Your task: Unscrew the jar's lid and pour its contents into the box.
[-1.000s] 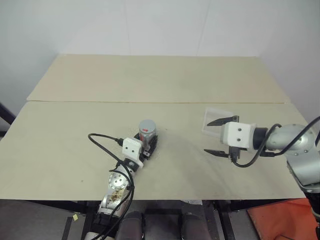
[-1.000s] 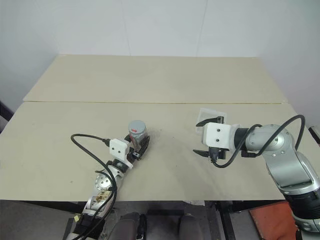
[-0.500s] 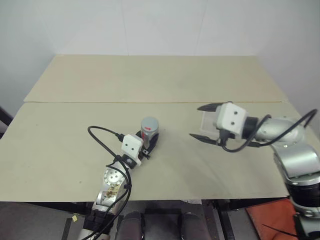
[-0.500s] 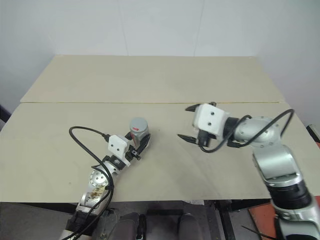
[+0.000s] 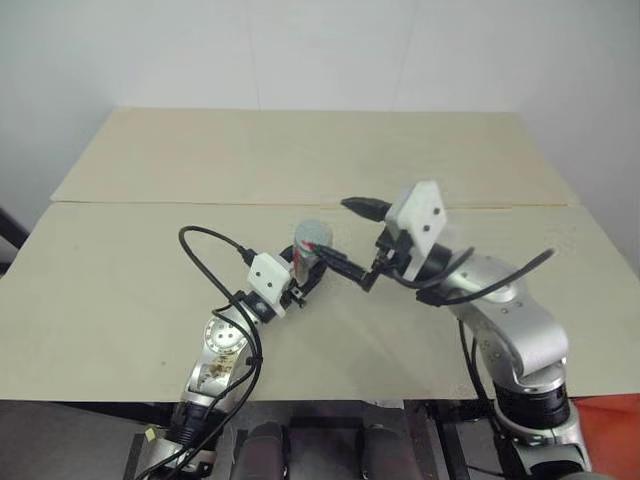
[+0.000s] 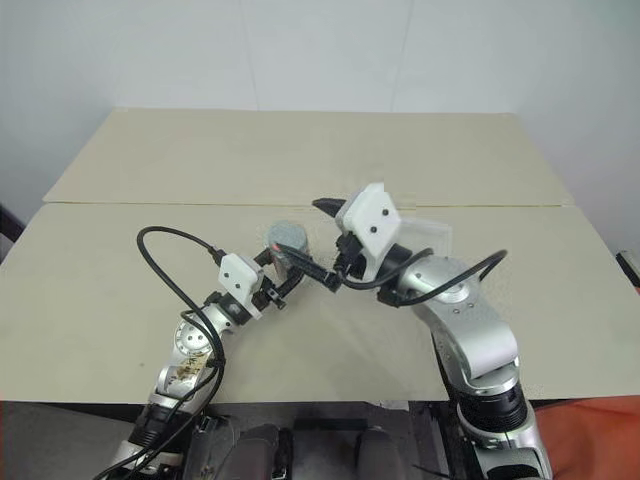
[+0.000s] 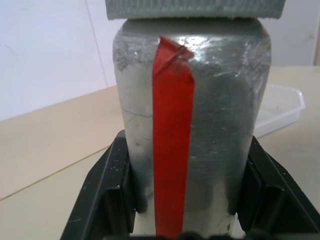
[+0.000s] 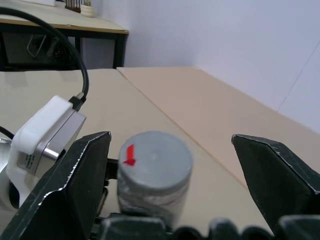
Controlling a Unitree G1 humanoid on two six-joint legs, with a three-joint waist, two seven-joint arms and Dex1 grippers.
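A: Left gripper (image 5: 300, 283) clamped round jar (image 5: 311, 250), raised just off table (image 5: 120, 290); lid (image 8: 155, 159) on. Right gripper (image 5: 352, 243) wide open, empty, beside lid.

B: Risk: off-centre closing, jar twisting loose. Box (image 6: 425, 238) behind right arm.

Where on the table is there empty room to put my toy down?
The far half of the table, beyond the seam, is bare. So is the near left side, left of the left gripper. The middle is crowded: that gripper holds the jar, and the open right gripper hangs around its lid. The box sits behind the right arm.
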